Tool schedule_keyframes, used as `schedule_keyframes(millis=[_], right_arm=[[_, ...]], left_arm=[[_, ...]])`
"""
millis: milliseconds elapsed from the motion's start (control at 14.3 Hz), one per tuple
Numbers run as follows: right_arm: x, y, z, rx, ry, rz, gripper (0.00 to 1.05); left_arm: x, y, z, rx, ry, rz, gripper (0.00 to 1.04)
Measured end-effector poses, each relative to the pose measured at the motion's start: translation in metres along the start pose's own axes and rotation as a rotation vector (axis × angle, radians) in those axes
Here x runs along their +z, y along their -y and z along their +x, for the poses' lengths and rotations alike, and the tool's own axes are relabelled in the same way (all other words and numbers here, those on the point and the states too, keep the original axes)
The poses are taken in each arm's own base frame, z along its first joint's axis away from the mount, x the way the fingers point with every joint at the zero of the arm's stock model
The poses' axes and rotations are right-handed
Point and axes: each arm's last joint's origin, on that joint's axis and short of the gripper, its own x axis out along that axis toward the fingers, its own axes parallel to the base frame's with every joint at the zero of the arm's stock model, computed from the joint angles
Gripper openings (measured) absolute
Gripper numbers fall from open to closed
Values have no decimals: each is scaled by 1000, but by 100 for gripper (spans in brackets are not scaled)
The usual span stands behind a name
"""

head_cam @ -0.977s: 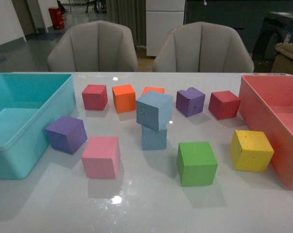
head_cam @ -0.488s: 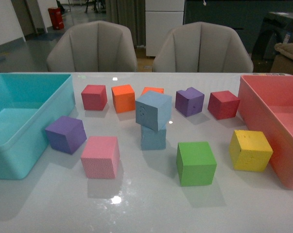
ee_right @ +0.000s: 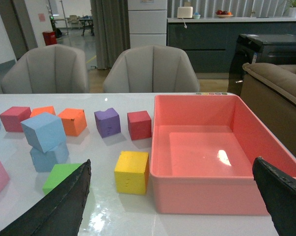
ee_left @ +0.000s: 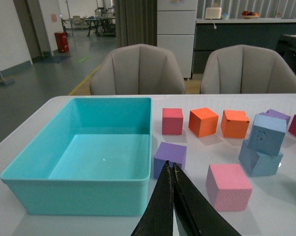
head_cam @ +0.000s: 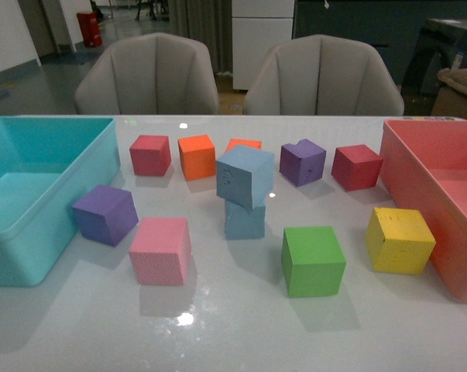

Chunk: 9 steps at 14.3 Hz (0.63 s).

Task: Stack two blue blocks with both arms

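Spreading across the whole front view is a glossy white desk (head_cam: 241,325) with ceiling lights mirrored in it, and behind it stand two grey padded chairs (head_cam: 148,74) in a large room with a grey floor, a white cabinet and a dark counter.

A turquoise plastic bin (head_cam: 32,194) sits at the desk's left edge and a salmon-pink plastic bin (head_cam: 442,194) at its right. Near the middle, the pale periwinkle foam cube (head_cam: 245,176) rests on top of the dustier steel-blue foam cube (head_cam: 245,219), twisted and overhanging it a little. Around the stack lie two red foam cubes (head_cam: 150,154), two orange foam cubes (head_cam: 197,156), a purple foam cube (head_cam: 302,163), a second purple foam cube (head_cam: 105,213), a pink foam cube (head_cam: 161,249), a green foam cube (head_cam: 313,260) and a yellow foam cube (head_cam: 400,239).

Neither arm shows in the front view. In its wrist view the left hand (ee_left: 171,169) hangs above the desk beside the turquoise bin, its black fingers pressed together and holding nothing. In the right wrist view the right hand (ee_right: 179,196) has its black fingers (ee_right: 64,201) spread wide apart, empty, facing the pink bin, well clear of the stack.
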Motion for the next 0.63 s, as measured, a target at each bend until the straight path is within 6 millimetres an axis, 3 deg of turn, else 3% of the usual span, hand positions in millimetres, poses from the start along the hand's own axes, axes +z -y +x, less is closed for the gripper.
schedule_keyframes(millis=[628], right_arm=[[0,0,0,0,0,0,98]], left_arm=[[-4,0,-14,0,-15,0,2]])
